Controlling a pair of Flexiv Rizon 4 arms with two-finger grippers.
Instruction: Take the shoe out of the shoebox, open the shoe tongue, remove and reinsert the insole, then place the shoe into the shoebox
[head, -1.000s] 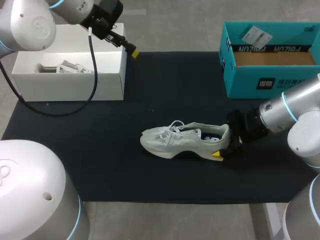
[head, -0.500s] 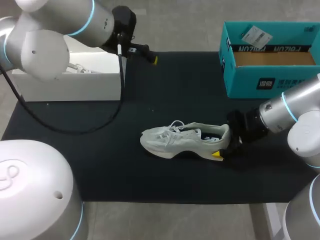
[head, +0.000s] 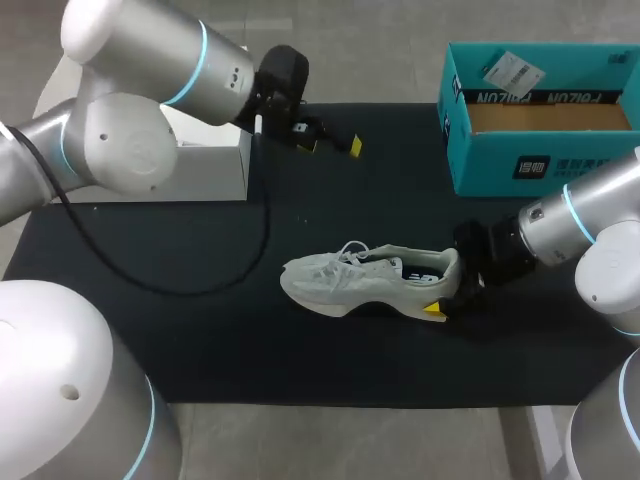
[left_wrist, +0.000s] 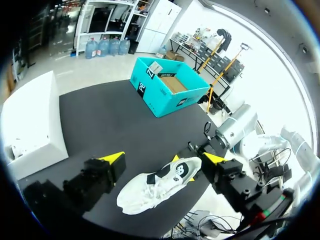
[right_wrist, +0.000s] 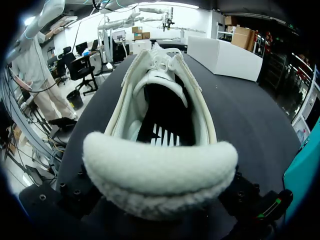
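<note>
Shoe: You see a white shoe (head: 370, 282) on its sole just right of the frame's centre, toe to the left and heel to the right. It is outside the shoebox (head: 500, 165).
Right tool: Your right tool (head: 447, 297) comes in from the right edge and is clamped on the shoe's heel. One yellow tip shows low on the near side (the padded heel collar fills the gap between the fingers in the right wrist view).
Left tool: Your left tool (head: 334, 146) hangs over the mat (head: 200, 300) in the upper middle of the frame, fingers apart with nothing between them. It is well apart from the shoe. In the left wrist view the shoe lies ahead of the spread tips.
Insole: A dark insole (right_wrist: 162, 134) with white stripes lies inside the shoe, seen past the heel collar.
Tongue: The tongue (right_wrist: 161, 80) arches over the opening, with the laces (head: 350, 250) bunched above it.
Shoebox: It is teal and open-topped and stands at the upper right, with a white tag (head: 510, 70) at its far left corner.
White box: The white box (head: 210, 170) is at the upper left, partly behind your left arm.
Surface: The black mat covers the bench (head: 350, 440).
</note>
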